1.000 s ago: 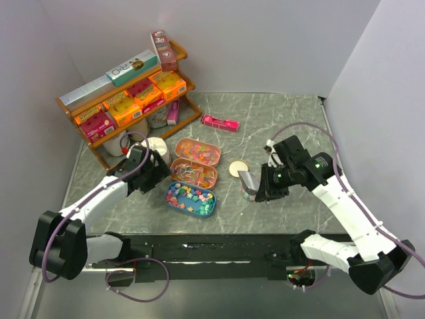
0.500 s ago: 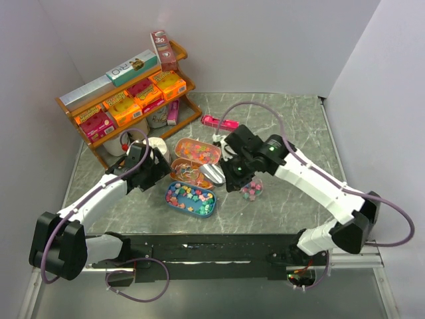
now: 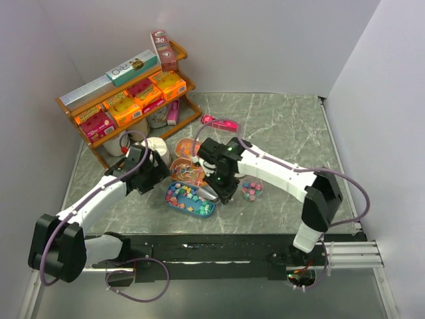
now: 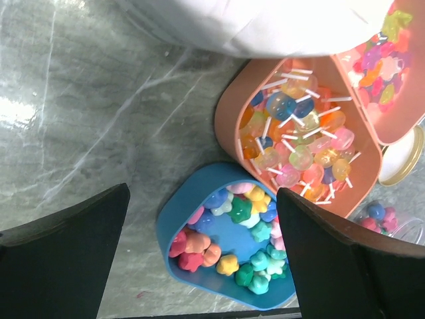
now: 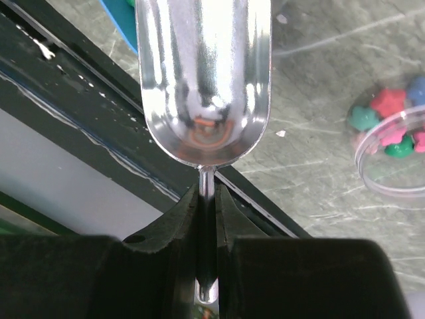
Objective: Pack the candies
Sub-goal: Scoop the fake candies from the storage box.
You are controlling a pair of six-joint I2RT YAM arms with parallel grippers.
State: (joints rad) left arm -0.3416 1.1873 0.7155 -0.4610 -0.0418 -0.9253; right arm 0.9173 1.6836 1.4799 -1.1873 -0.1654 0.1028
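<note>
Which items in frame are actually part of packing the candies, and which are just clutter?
In play: small mixed-colour star-shaped candies; blue oval tray holding them; clear round plastic pot, partly filled; shiny metal scoop, gripped by the right end effector.
Lying about: wooden shelf with orange and pink cardboard boxes; pink rectangular box lying loose; white cup; orange tray of stick lollipops.

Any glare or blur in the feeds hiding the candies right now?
Right wrist: the scoop mirrors its surroundings, hard to read; the clear cup is cropped at the edge. Left wrist: glare on the table at left, white cup out of focus at top, candies in the blue tray sharp. Top: evenly lit, candies small.
</note>
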